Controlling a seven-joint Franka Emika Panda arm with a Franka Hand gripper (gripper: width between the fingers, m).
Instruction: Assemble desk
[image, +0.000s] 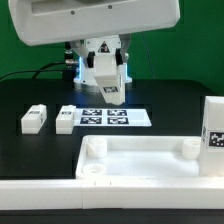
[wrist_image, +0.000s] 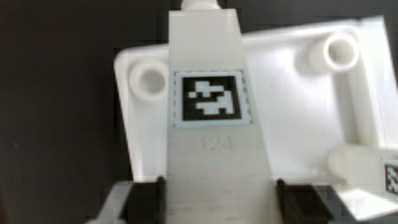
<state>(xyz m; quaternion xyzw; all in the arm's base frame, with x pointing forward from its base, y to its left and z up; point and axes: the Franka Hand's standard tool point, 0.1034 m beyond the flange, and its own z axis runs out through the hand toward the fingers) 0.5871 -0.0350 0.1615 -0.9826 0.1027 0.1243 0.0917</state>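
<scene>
**Hazards at this stage**

1. The large white plastic rectangular tabletop with raised rim and round corner sockets (image: 140, 163) lies flat on the black bench (image: 25, 95), nearest in the exterior view. Nothing visible clamps it. If you press a leg down off-centre, the tabletop will probably slide.

2. An upright leg (image: 213, 126), short, white, square and tagged, stands at the tabletop's corner on the exterior view's right. You cannot tell whether it is fully seated. A passing arm could knock it over.

3. Beyond the tabletop, one of the loose legs (image: 35, 119) and a second (image: 66, 119) lie on the bench just beside the marker board (image: 110, 116). A low sweep could scatter them.

4. Farthest back, the jaws pinch the held leg (wrist_image: 210, 140), another white tagged leg, by two opposite faces, raised above the bench. In the wrist view its free end reaches past the tabletop's rim near an empty corner socket (wrist_image: 151, 78).

5. The faces look like smooth plastic. If the free end catches the raised rim, the held leg may twist or slip in the jaws. Align it over the socket before lowering.
</scene>
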